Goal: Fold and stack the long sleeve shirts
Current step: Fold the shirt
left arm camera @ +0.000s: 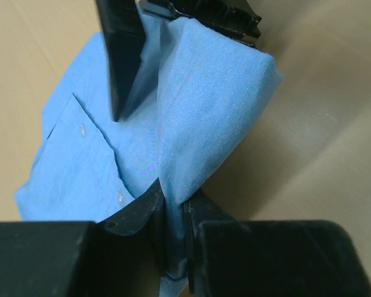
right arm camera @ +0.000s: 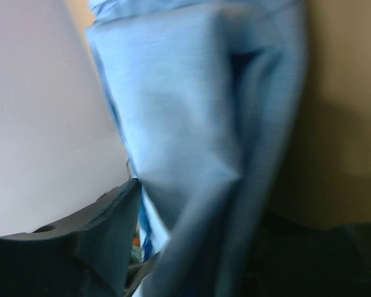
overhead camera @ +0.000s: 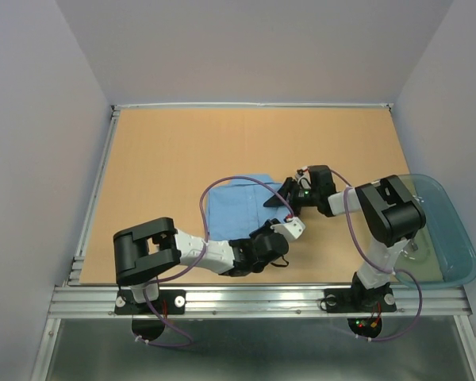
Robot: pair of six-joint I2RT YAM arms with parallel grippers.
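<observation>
One light blue long sleeve shirt (overhead camera: pixel 239 208) lies partly folded on the tan table, near the middle. My left gripper (overhead camera: pixel 281 236) is at its near right edge, shut on a raised fold of cloth. In the left wrist view that fold (left arm camera: pixel 204 105) stands up as a ridge and runs down between the jaws of the left gripper (left arm camera: pixel 174 213). My right gripper (overhead camera: pixel 285 196) is at the shirt's right edge and is closing on the far end of the same ridge. It shows at the top of the left wrist view (left arm camera: pixel 173 12). The blurred right wrist view is filled by blue cloth (right arm camera: pixel 191 130) bunched between the fingers.
A translucent teal plastic tub (overhead camera: pixel 448 238) sits at the table's right edge, behind the right arm. A metal rail (overhead camera: pixel 262 298) runs along the near edge, and white walls enclose the table on three sides.
</observation>
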